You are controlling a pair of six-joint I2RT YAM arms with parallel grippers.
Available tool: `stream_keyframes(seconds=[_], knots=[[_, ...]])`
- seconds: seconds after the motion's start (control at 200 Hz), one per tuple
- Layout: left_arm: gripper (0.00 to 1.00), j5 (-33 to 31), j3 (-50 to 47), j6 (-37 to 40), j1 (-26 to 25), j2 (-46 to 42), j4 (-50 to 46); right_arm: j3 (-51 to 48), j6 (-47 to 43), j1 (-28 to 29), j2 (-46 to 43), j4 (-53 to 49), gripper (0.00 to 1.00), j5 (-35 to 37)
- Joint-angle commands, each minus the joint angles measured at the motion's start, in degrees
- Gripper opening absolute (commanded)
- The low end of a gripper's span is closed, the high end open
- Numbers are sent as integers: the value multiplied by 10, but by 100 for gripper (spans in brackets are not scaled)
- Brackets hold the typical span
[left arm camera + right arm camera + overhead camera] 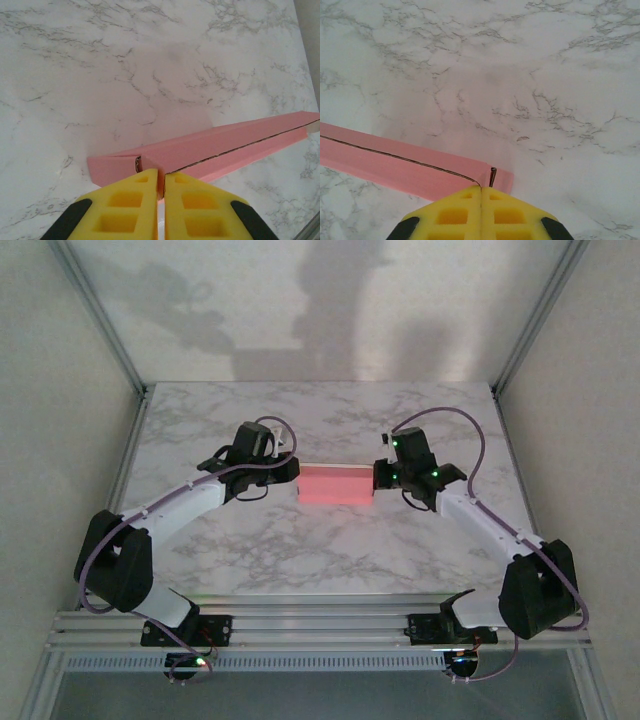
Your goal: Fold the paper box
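Roughly halfway: pinching the folded paper box (335,485) with left end effector (161,175), right end effector (481,189) closed at opposite end; closing up left

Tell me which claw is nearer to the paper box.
Neither, left and right are equal: both touch it. The left claw is closing on the left end of the paper box; the right claw is shut on its right end.
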Motion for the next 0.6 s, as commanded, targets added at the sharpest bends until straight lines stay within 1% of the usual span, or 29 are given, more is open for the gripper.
stream_keyframes(seconds=[0.0,0.255,0.45,0.596], knots=[[11,-10,-13,-2,-7,1,-34,-23,-27,4,-7,-64,0,28],[11,-12,-12,2,-6,3,-38,-32,-23,5,-25,-45,0,22],[11,-10,-11,-2,-6,4,-35,-33,29,8,-17,-26,0,-16],[11,-9,-13,-2,-7,4,-36,-32,68,12,-8,-20,0,-13]])
